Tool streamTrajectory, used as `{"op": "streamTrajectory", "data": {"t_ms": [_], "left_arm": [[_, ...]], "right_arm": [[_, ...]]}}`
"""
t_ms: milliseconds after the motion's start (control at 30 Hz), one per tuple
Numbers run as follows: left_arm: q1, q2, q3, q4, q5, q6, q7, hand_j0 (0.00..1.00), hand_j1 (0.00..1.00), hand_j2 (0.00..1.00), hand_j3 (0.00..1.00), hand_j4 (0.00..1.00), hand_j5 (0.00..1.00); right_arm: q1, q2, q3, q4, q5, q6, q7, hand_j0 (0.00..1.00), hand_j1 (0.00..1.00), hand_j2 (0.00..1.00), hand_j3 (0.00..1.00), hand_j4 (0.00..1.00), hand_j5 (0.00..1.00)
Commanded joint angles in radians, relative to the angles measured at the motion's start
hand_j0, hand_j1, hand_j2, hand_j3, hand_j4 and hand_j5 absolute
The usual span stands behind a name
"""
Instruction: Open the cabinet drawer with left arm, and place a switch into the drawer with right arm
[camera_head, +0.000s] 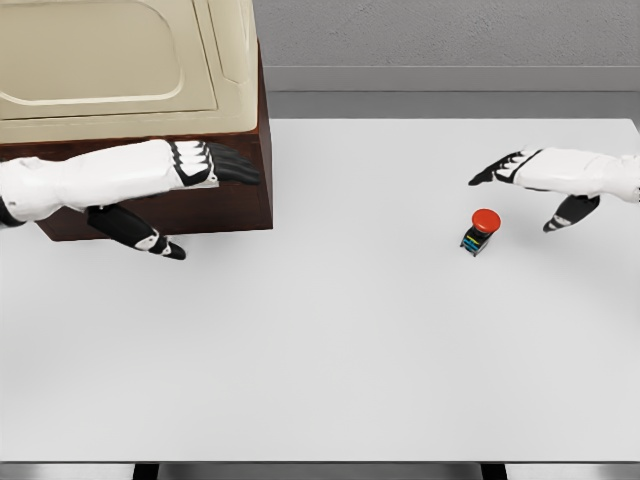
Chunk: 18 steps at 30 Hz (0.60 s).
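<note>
The white bench (330, 360) is lying wide in front, and the switch (480, 231), a small dark box with a red round button on top, is standing on it toward the right side. The right hand (535, 190) is hovering just beside the switch, above and a little to the right, with its fingers spread and holding nothing. At the back left, the brown cabinet (225, 200) with a cream top is sitting on the bench. The left hand (190, 195) is reaching across its front face, fingers stretched out and thumb hanging apart below, grasping nothing that I can see.
</note>
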Motion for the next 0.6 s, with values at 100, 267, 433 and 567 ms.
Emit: {"op": "streamTrajectory", "data": {"t_ms": [100,267,433,567], "left_arm": [[-0.017,-0.008,0.002,0.0,0.047,0.001,-0.17,1.0,1.0,1.0,1.0,1.0,1.0],[-0.029,-0.029,0.059,0.0,0.176,0.066,-0.216,1.0,1.0,1.0,1.0,1.0,1.0],[0.001,0.031,0.105,0.0,0.247,0.158,-0.21,1.0,1.0,1.0,1.0,1.0,1.0],[0.009,0.057,0.108,0.0,0.242,0.294,-0.216,1.0,1.0,1.0,1.0,1.0,1.0]], "right_arm": [[-0.003,0.011,0.047,-0.006,-0.005,0.003,0.0,1.0,1.0,1.0,1.0,1.0,1.0],[-0.011,0.051,0.077,-0.002,-0.005,0.003,0.0,1.0,1.0,1.0,1.0,1.0,1.0],[-0.025,0.058,0.108,0.005,-0.004,0.003,0.0,0.99,0.99,0.99,0.99,0.99,0.99],[-0.025,0.07,0.112,0.037,0.001,0.003,0.0,0.95,0.95,0.95,0.95,0.95,0.95]]}}
